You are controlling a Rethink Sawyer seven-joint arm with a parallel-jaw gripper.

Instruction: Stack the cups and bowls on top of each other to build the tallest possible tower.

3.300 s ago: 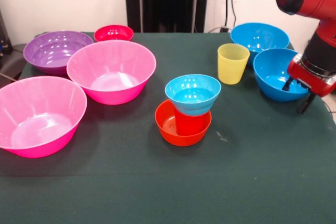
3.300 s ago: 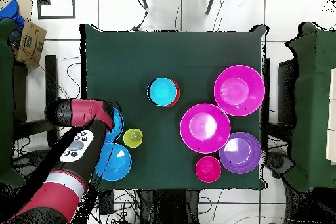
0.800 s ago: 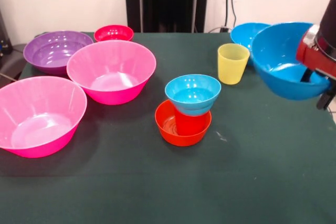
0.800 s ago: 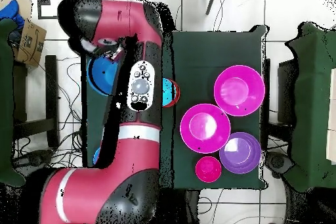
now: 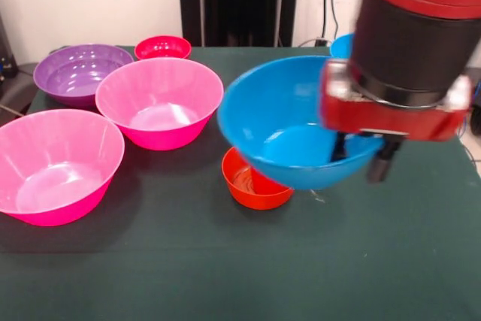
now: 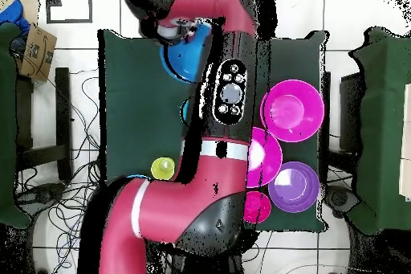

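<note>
My gripper (image 5: pixel 361 157) is shut on the rim of a large blue bowl (image 5: pixel 289 122), one finger inside and one outside. It holds the bowl tilted in the air in front of the small orange bowl (image 5: pixel 254 184) at the table's middle. The red cup and small light-blue bowl of the tower are hidden behind the held bowl in the front view. In the overhead view the held bowl (image 6: pixel 185 55) shows beside the gripper (image 6: pixel 172 30), and a sliver of the light-blue bowl (image 6: pixel 186 110) shows by the arm. The yellow cup (image 6: pixel 163 168) stands apart.
Two large pink bowls (image 5: pixel 159 99) (image 5: pixel 54 163), a purple bowl (image 5: pixel 79 71) and a small red bowl (image 5: pixel 162 46) stand at the left. A second large blue bowl (image 5: pixel 342 44) peeks out behind the arm. The arm (image 6: pixel 229 102) covers the table's middle from above.
The gripper has lifted the large blue bowl from the table's right side and carried it to in front of the stack in the middle. The other bowls have not moved.
</note>
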